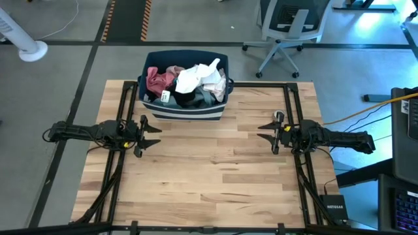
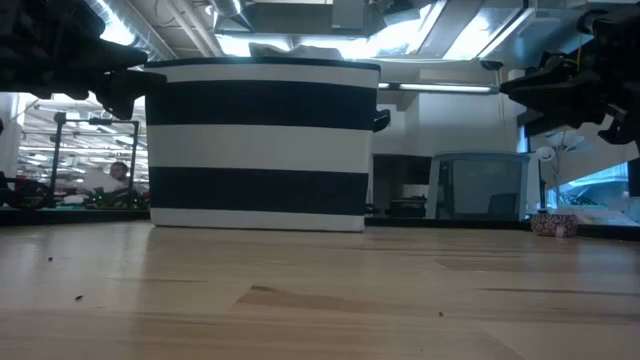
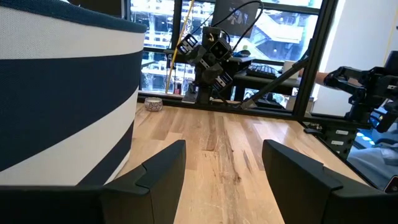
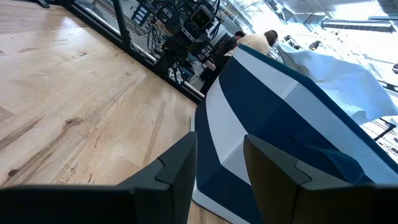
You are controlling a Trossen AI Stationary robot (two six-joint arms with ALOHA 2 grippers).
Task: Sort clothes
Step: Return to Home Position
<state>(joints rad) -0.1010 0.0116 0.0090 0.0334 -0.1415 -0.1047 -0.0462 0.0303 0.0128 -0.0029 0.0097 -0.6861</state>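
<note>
1. Homing looks like the step in hand. Clothes [image 1: 189, 81] heaped inside the striped bin [image 1: 185, 112] at upper centre of the high view, with none loose on the surface [image 1: 209, 183].
2. Left tool [image 1: 158, 136] at middle left of the high view, fingers spread and empty, near the bin's lower left corner. Right tool [image 1: 260, 132] at middle right, likewise spread and empty, well apart from the bin.
3. Draw each arm back slowly along its own side. Keep the left tool off the bin wall, which fills the left part of the left wrist view, so as not to drag the bin out of place.
4. Leave the fingers parted during the retreat, since nothing is held and nothing needs releasing. Avoid any sweep over the bin's rim, where the white piece [image 1: 196, 77] rises highest.
5. Hidden in the low view: nearly all the clothes, screened by the bin's striped wall, with only a pale scrap showing above the rim at upper centre. Both arms mere dark shapes in the upper corners there.
6. Hard to tell in the high view: pink piece [image 1: 157, 79] and white piece plain enough, darker pieces beneath them tangled and not told apart. No plaid shirt or denim to be picked out.
7. Cut off in the right wrist view: only one corner of the bin, with pale cloth above its rim at upper right.
</note>
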